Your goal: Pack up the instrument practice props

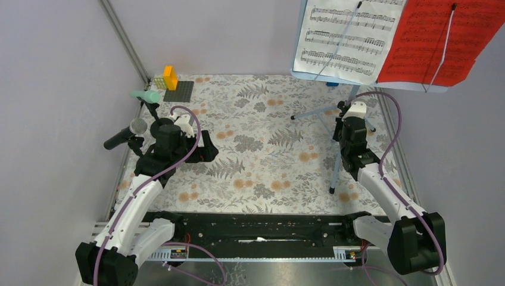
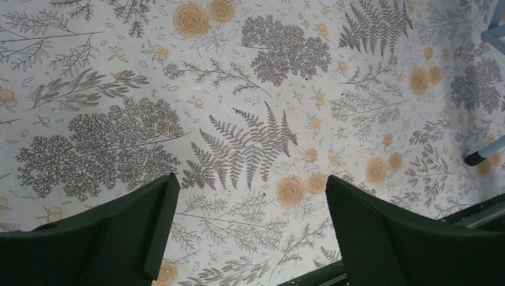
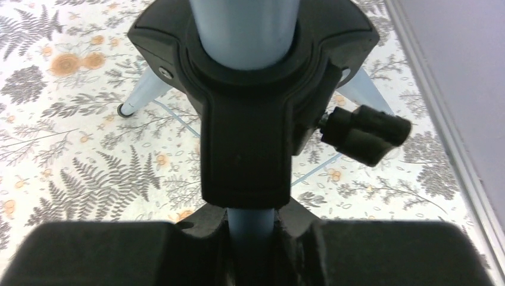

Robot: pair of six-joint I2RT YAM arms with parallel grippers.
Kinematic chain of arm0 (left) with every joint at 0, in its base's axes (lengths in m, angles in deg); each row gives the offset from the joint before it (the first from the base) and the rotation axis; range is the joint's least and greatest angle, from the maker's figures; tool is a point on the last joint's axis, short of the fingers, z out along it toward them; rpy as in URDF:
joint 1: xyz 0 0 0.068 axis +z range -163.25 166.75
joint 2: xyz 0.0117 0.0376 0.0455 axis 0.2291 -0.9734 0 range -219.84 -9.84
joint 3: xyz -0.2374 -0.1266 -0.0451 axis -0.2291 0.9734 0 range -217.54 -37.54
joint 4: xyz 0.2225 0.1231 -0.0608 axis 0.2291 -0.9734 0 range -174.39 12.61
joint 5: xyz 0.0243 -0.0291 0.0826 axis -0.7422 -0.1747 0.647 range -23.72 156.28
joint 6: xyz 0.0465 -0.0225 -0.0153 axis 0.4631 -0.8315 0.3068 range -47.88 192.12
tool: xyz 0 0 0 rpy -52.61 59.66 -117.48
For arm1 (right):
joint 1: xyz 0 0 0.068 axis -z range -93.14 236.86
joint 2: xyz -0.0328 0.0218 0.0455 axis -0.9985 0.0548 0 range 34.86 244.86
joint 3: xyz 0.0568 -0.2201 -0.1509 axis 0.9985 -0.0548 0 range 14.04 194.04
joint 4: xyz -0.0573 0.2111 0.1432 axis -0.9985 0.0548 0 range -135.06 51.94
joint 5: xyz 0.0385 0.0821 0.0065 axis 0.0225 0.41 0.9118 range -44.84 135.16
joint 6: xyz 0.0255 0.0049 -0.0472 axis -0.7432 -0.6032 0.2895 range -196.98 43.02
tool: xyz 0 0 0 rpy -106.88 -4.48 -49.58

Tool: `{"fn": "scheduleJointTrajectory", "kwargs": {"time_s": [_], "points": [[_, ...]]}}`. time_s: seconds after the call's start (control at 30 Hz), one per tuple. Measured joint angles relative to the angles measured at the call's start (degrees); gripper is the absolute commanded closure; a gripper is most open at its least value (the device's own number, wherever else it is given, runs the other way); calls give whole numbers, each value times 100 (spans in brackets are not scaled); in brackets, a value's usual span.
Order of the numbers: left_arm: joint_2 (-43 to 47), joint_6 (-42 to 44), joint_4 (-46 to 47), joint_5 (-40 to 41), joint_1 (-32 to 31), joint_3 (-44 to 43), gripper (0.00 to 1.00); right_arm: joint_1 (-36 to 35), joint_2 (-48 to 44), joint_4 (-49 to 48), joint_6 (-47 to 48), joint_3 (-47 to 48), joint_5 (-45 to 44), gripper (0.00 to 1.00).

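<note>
The pale blue sheet-music rack [image 1: 370,78] stands at the back right on tripod legs [image 1: 315,111]. It holds a white music sheet [image 1: 345,36] and a red music sheet [image 1: 438,39]. My right gripper [image 1: 345,126] is shut on the rack's pole [image 3: 244,30], just below its black collar [image 3: 247,119]. A mint-green microphone [image 1: 145,95] and a black microphone [image 1: 124,136] sit in black holders at the far left. My left gripper [image 1: 208,149] is open and empty over the cloth [image 2: 250,185], right of the microphones. The holders' round bases are partly hidden behind my left arm.
Yellow and orange bricks [image 1: 169,78] on a grey plate [image 1: 179,90] sit at the back left. A black knob [image 3: 364,134] sticks out from the collar. A tripod foot [image 2: 476,158] shows in the left wrist view. A metal rail [image 1: 400,143] borders the table's right side.
</note>
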Motion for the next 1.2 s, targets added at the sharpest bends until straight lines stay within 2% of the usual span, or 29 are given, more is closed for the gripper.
{"fn": "scheduleJointTrajectory", "kwargs": {"time_s": [0.37, 0.9, 1.2], "points": [[0, 0, 0, 2, 0, 0, 1, -870, 835, 129, -516, 651, -55, 100], [0, 2, 0, 7, -2, 0, 1, -3257, 2496, 170, -1106, 2068, -994, 100], [0, 2, 0, 11, -2, 0, 1, -3777, 3027, 310, -1436, 2605, -1554, 100]]}}
